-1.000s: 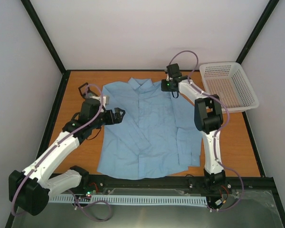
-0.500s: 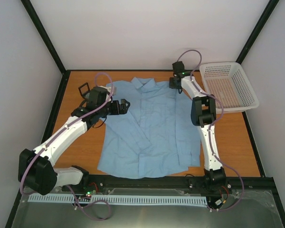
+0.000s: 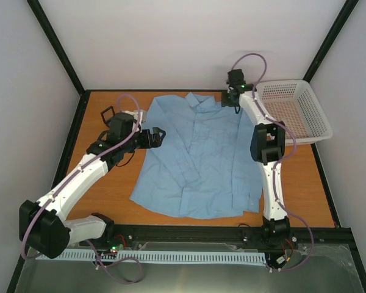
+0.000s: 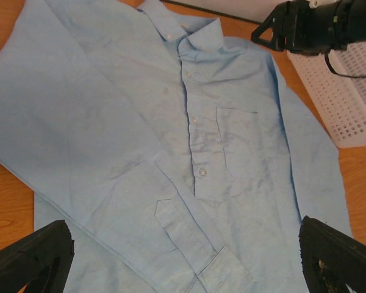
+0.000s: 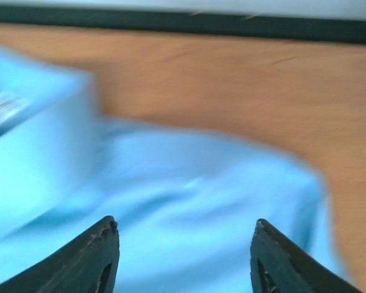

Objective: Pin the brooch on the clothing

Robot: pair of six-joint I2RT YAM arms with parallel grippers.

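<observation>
The clothing, a light blue shirt [image 3: 198, 155], lies flat and face up on the wooden table, collar [image 4: 183, 33] at the far side. My left gripper [image 3: 157, 137] hovers at the shirt's left sleeve, and its fingers stand wide open over the upper sleeve with nothing between them. At the shirt's far right shoulder my right gripper [image 3: 233, 101] is open just above the blurred blue cloth [image 5: 189, 183], its fingertips [image 5: 104, 244] apart and empty. The brooch is out of view.
A white mesh basket [image 3: 293, 110] stands at the back right, close beside the right arm [image 4: 305, 27]. A small black hinged box [image 3: 108, 113] sits on the table at the back left. Black frame rails edge the table [image 3: 136, 188].
The shirt has slid right and toward the back together with my right gripper at its shoulder. My left gripper moved in over the left sleeve and stayed wide open.
</observation>
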